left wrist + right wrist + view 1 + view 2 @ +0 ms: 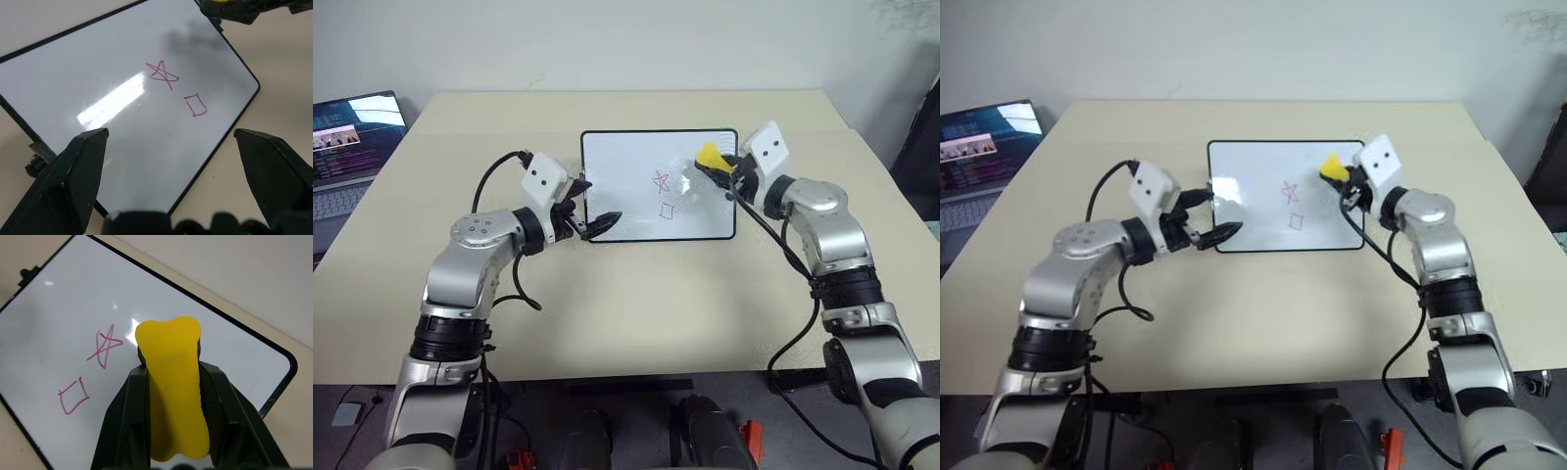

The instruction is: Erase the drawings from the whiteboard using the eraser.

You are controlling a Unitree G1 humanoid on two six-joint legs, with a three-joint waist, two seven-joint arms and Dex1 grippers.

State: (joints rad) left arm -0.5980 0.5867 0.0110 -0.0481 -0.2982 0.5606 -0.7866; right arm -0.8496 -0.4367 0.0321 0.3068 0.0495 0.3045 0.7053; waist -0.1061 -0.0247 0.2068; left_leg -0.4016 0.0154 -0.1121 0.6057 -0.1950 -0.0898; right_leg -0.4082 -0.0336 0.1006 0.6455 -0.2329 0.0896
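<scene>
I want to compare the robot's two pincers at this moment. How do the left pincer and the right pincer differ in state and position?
The left pincer is open and holds nothing; the right pincer is shut on the yellow eraser. The left pincer is at the whiteboard's lower left corner; the right pincer is over its upper right part, beside the red star and square. Both have two black fingers and point toward the whiteboard.
</scene>
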